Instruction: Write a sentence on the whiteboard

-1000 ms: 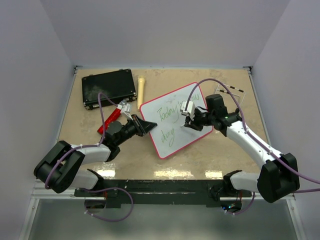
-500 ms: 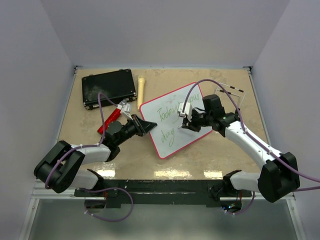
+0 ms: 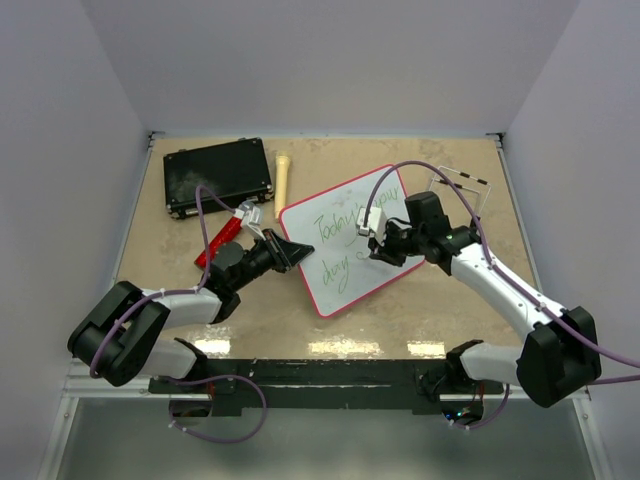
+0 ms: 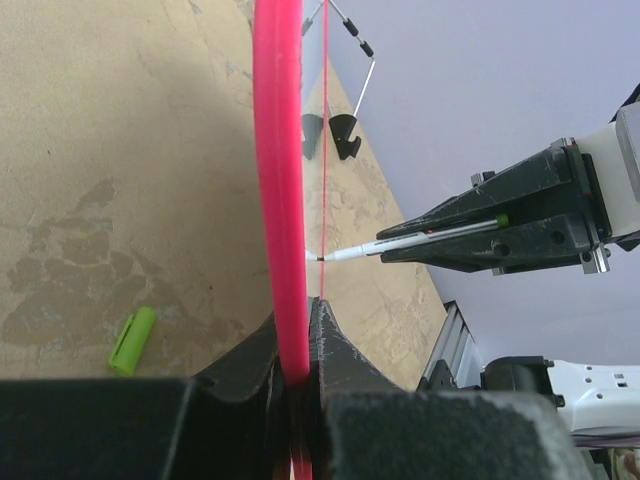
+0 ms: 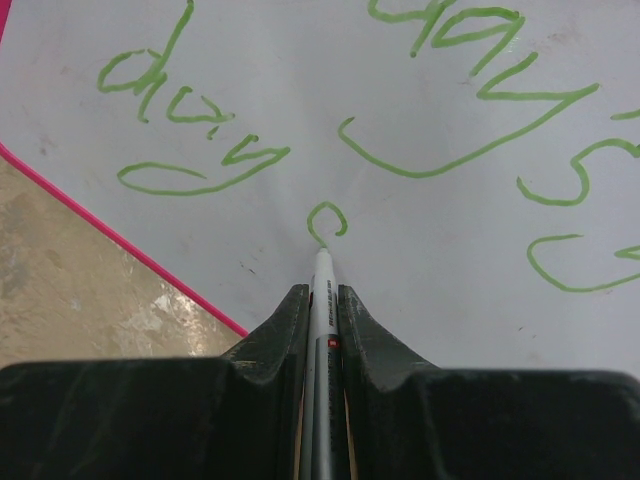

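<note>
The whiteboard (image 3: 345,240), white with a red-pink rim, lies tilted mid-table. My left gripper (image 3: 292,252) is shut on its left edge; in the left wrist view the rim (image 4: 280,190) runs edge-on between the jaws. My right gripper (image 3: 378,250) is shut on a white marker (image 5: 322,300), its tip touching the board beside a small green curl. The sentence (image 3: 335,228) reads "Today's" above "day" in green; it also shows in the right wrist view (image 5: 200,130). The marker (image 4: 400,243) shows in the left wrist view too.
A black case (image 3: 218,176) lies at the back left, a wooden stick (image 3: 283,180) beside it, and a red-handled tool (image 3: 222,238) near my left arm. A wire stand (image 3: 458,190) is behind the right arm. A green cap (image 4: 132,340) lies on the table under the board.
My right gripper with the marker has shifted slightly left and nearer on the board, writing a new green stroke after "day". The left gripper and the board have not moved.
</note>
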Controlling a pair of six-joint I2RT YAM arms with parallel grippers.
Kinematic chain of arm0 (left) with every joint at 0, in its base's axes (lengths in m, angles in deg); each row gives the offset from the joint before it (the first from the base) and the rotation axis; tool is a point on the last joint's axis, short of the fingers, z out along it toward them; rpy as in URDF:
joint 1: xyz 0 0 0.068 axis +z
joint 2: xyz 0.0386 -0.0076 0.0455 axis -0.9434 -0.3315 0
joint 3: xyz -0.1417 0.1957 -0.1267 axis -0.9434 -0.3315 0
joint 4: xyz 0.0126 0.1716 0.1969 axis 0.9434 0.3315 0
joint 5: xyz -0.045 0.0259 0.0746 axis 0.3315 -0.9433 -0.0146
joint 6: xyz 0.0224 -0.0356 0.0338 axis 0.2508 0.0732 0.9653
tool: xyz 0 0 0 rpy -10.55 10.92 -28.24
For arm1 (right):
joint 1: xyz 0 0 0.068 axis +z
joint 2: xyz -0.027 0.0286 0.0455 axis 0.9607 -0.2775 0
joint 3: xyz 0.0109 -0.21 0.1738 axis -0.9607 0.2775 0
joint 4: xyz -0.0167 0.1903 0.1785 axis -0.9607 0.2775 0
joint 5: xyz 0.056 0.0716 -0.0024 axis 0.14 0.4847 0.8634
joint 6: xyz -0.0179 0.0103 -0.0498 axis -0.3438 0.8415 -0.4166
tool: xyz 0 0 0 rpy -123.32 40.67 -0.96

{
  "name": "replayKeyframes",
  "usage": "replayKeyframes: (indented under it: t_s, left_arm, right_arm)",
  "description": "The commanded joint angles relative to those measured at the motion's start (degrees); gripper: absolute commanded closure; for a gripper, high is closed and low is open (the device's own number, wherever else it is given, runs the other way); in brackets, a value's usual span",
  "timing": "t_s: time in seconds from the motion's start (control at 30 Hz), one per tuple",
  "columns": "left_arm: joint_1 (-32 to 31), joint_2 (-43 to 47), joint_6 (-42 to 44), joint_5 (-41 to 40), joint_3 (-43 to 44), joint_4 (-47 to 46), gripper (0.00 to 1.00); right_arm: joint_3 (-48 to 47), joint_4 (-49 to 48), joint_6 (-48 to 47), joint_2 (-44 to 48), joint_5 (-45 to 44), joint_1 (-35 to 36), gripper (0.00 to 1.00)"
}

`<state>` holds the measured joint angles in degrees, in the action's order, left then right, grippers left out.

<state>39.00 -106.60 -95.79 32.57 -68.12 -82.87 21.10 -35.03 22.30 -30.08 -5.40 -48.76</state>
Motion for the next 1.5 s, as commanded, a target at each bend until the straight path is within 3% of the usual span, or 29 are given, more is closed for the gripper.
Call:
replayKeyframes:
  t_s: [0.0, 0.4, 0.7, 1.47]
  left_arm:
    - [-0.2, 0.0, 3.9, -0.4, 0.0, -1.7, 1.0]
    - [-0.1, -0.4, 3.9, -0.4, 0.1, -1.7, 1.0]
    - [-0.1, -0.7, 3.9, -0.1, -0.2, -2.2, 1.0]
    - [-0.1, -1.1, 3.8, 0.1, 0.2, -2.2, 1.0]
  right_arm:
    - [0.0, 2.2, -1.7, 0.3, 0.0, 0.1, 1.0]
    - [-4.4, 0.7, -0.3, -1.3, 8.9, 0.7, 1.0]
    - [-3.9, 1.4, -1.1, 0.5, 8.0, -8.1, 1.0]
    - [-3.5, -3.3, 0.3, -3.6, 8.8, -6.6, 1.0]
